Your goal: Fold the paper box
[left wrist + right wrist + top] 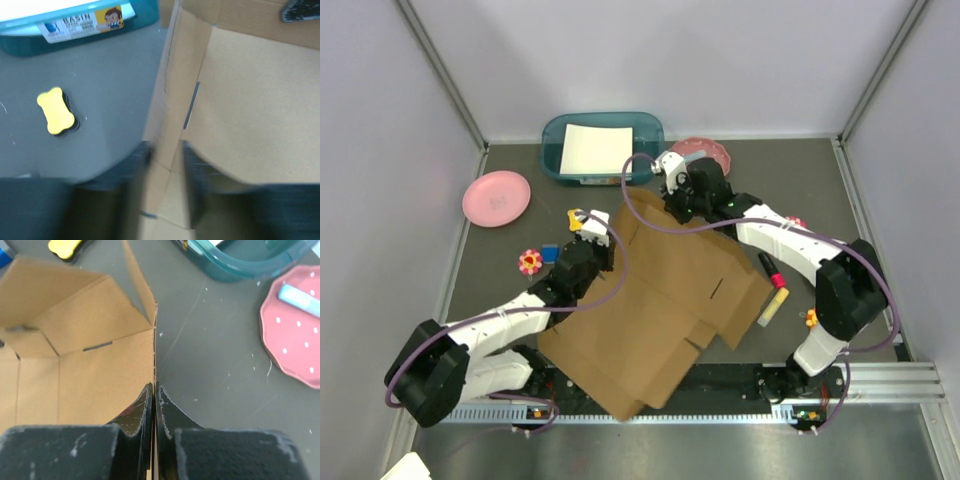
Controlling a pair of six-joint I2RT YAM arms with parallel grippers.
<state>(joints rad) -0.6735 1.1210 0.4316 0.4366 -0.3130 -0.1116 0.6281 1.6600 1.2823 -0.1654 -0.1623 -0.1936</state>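
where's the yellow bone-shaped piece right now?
Top view, left of centre: the yellow bone-shaped piece lies on the table between the teal bin and the left gripper, just outside the left wall of the paper box.

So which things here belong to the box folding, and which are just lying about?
Job: box, left gripper, right gripper.
Lying about: teal bin, pink plate, red plate, yellow toy, flower, marker.

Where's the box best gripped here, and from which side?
Grip the box by a raised side wall: it's a thin upright sheet with a free edge, so come edge-on, one finger each side, as the right gripper does.
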